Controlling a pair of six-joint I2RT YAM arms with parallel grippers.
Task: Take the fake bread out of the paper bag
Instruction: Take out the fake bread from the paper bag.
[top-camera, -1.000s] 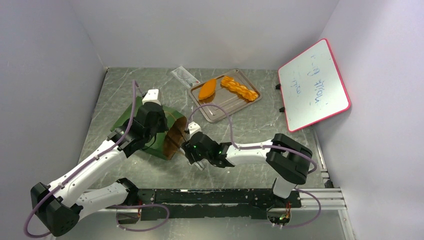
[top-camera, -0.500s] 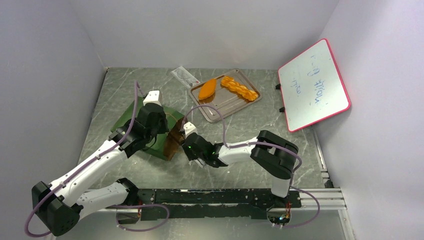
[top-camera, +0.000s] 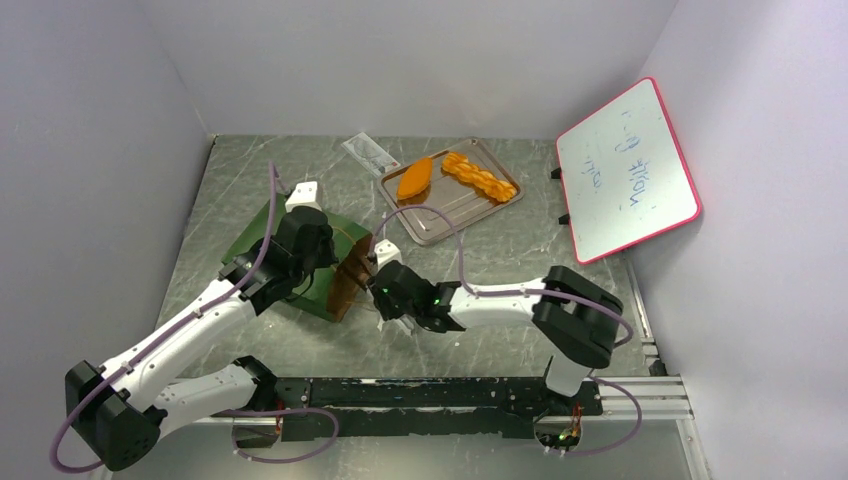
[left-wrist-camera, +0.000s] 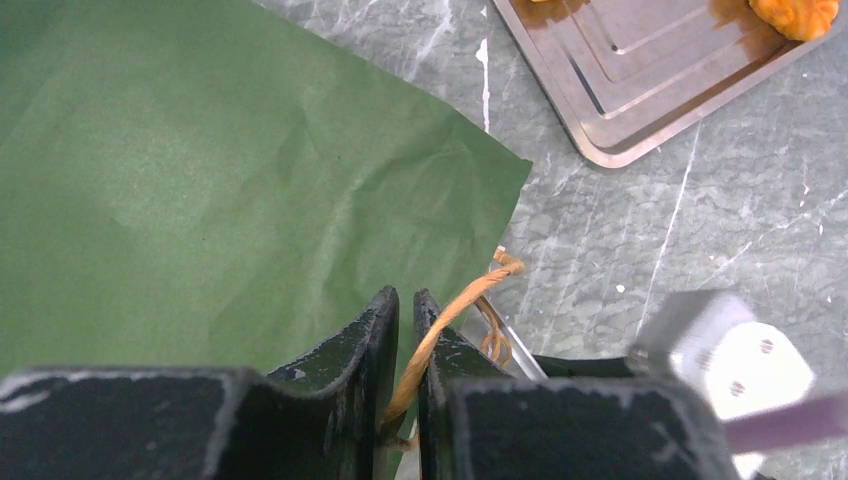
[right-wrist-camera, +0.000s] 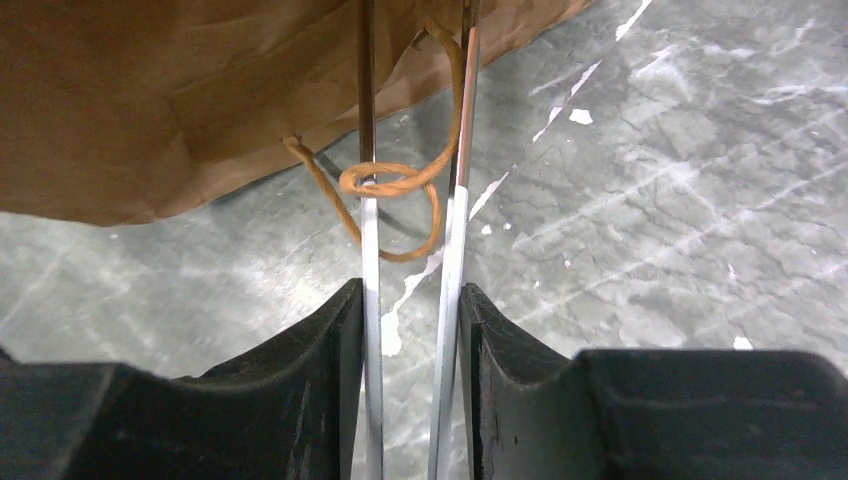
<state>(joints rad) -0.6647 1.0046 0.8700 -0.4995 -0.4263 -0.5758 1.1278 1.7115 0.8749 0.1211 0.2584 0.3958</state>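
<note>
Opening the bag: the left claw (left-wrist-camera: 405, 297) is clenched on the tan string handle (left-wrist-camera: 452, 312) of the dark green paper bag (left-wrist-camera: 200, 180). The right claw (right-wrist-camera: 413, 120) grips the metal tongs. Next, I think it must take the bread out.

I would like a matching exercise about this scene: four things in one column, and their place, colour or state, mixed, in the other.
1 braided stick
2 paper bag
3 whiteboard
4 left gripper

A dark green outside
B jaws shut on the tan handle
C by the right wall
D on the metal tray

Pairs: 1-D, 2-A, 3-C, 4-B
</note>
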